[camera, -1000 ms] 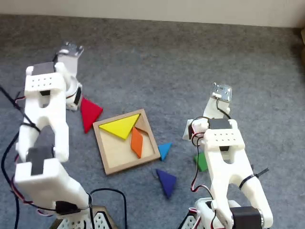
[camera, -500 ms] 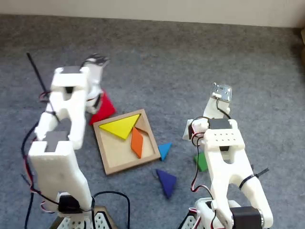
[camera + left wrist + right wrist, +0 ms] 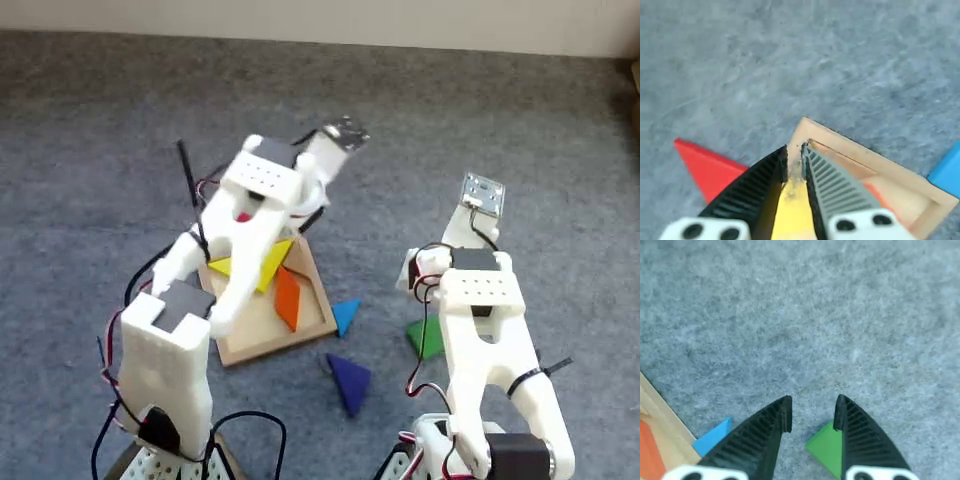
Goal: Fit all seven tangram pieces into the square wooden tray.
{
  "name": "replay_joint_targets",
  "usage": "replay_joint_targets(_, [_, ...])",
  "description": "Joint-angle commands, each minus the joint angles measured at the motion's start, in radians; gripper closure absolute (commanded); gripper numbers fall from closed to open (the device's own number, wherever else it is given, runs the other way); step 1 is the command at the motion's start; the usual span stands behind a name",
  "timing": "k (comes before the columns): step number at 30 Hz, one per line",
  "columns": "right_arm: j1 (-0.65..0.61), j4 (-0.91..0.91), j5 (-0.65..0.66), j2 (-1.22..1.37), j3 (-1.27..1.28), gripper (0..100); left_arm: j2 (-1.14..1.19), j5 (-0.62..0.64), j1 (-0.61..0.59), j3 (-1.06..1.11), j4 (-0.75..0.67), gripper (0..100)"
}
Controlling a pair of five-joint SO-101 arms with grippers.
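Observation:
The square wooden tray (image 3: 322,290) lies mid-table and holds a yellow triangle (image 3: 272,262) and an orange parallelogram (image 3: 287,298). The left arm (image 3: 250,215) stretches across the tray's far side. In its wrist view my left gripper (image 3: 794,150) is shut with nothing in it, tips over the tray's corner (image 3: 807,125), and a red triangle (image 3: 710,165) lies just outside the tray. My right gripper (image 3: 812,412) stands open above the carpet, and a green piece (image 3: 827,445) shows below its fingers.
A light blue triangle (image 3: 345,315) lies beside the tray's right edge, a dark blue triangle (image 3: 350,380) nearer the front, and the green piece (image 3: 425,338) by the right arm. Grey carpet stretches free behind the tray.
The left arm has swung from the far left across to the tray's far corner, and the red triangle shifted toward the tray. The right arm shifted only slightly.

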Motion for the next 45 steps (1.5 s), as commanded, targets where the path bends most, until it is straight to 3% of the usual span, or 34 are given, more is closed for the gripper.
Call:
replay_joint_targets(1, [0.013,-0.015,-0.002,-0.048,-0.007,85.0,-0.035,0.063,-0.093,-0.154,0.109,93])
replay_joint_targets(9, [0.01,-0.015,-0.002,-0.048,-0.007,85.0,-0.021,0.063,-0.386,-0.154,0.141,93])
replay_joint_targets(13, [0.007,-0.015,-0.002,-0.048,-0.007,85.0,0.067,0.061,-0.423,-0.114,0.141,93])
replay_joint_targets(20, [0.007,-0.015,-0.002,-0.048,-0.008,85.0,0.274,0.04,-0.314,-0.18,0.155,93])
replay_joint_targets(24, [0.008,-0.015,-0.002,-0.048,-0.008,85.0,0.283,0.043,-0.151,-0.266,0.212,93])
replay_joint_targets(28, [0.012,-0.015,-0.002,-0.048,-0.008,85.0,0.289,0.135,0.031,-0.361,0.236,93])
replay_joint_targets(34, [0.015,-0.015,-0.002,-0.048,-0.008,85.0,0.289,0.163,0.205,-0.479,0.239,93])
replay_joint_targets(38, [0.025,-0.015,-0.002,-0.048,-0.008,85.0,0.28,0.19,0.205,-0.565,0.298,93])
replay_joint_targets(42, [0.062,-0.015,-0.003,-0.044,-0.008,85.0,0.28,0.256,0.107,-0.705,0.419,95])
replay_joint_targets(45, [0.068,-0.015,-0.003,-0.039,-0.008,85.0,0.257,0.285,0.002,-0.759,0.434,100])
